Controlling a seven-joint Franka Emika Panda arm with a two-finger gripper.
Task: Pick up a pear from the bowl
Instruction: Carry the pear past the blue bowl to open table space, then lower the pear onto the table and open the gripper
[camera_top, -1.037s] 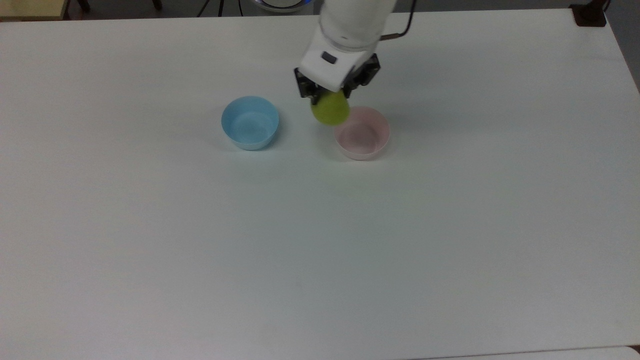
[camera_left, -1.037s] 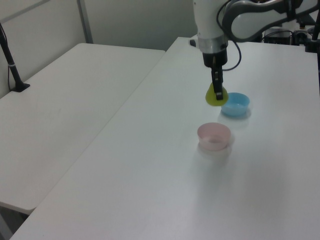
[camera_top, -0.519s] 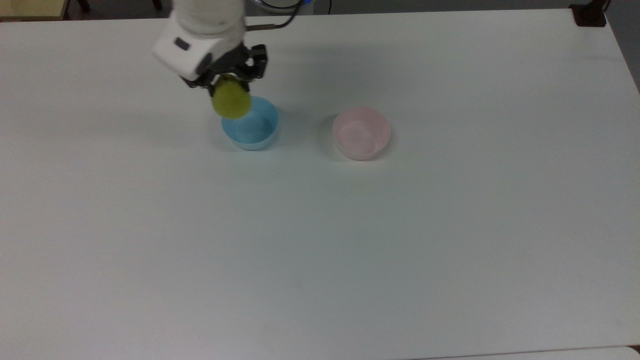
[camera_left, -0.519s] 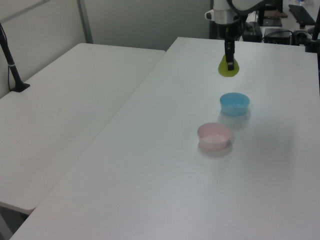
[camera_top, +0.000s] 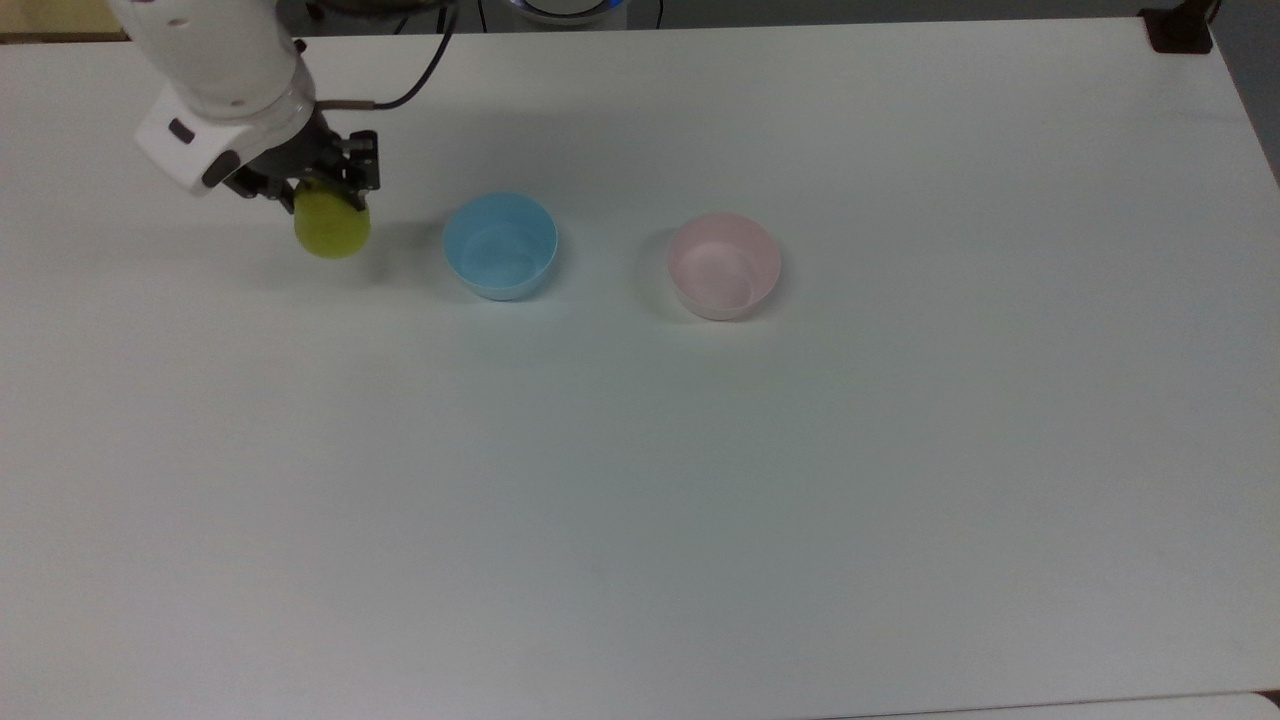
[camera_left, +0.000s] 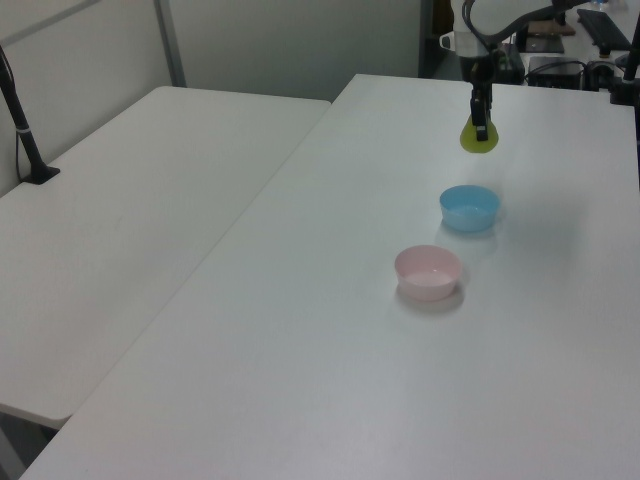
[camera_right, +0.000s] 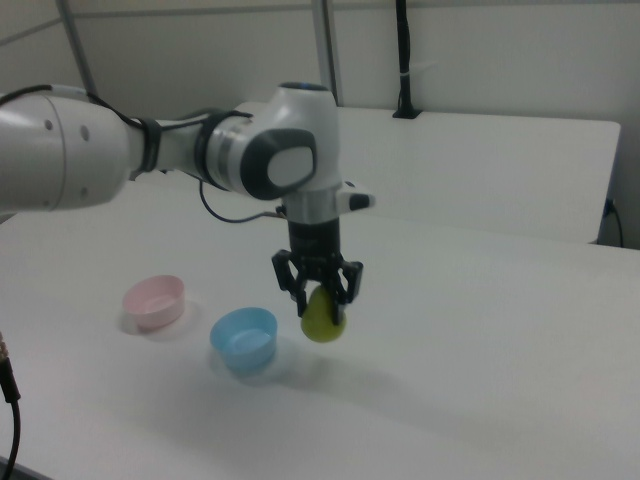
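**One pear lifted out, both bowls left behind**

Two bowls are sitting bare in the top view: the small round pale pink plastic bowl (camera_top: 723, 265) and, on the top view's left of it, the light blue plastic bowl (camera_top: 500, 245). A second ago the pincer (camera_top: 320, 195) was hanging at the pink bowl's rim; half a second ago it was above the blue one; now it is travelling well past both toward the top view's left, clenching the small rounded yellow-green pear (camera_top: 331, 227). That is suggesting the pick itself is done and the fruit is being carried off.

In the left view the pear (camera_left: 479, 138) is hanging clear of the white surface (camera_left: 300, 330), beyond the blue bowl (camera_left: 469, 208), with the pink bowl (camera_left: 428, 272) nearer the camera and holding nothing.

In the right view the white arm is reaching in from the right view's left, its wrist pointing straight down, and the dark fingers (camera_right: 345, 281) are gripping the pear (camera_right: 323, 316) by its upper half, just beside the blue bowl (camera_right: 244, 338).
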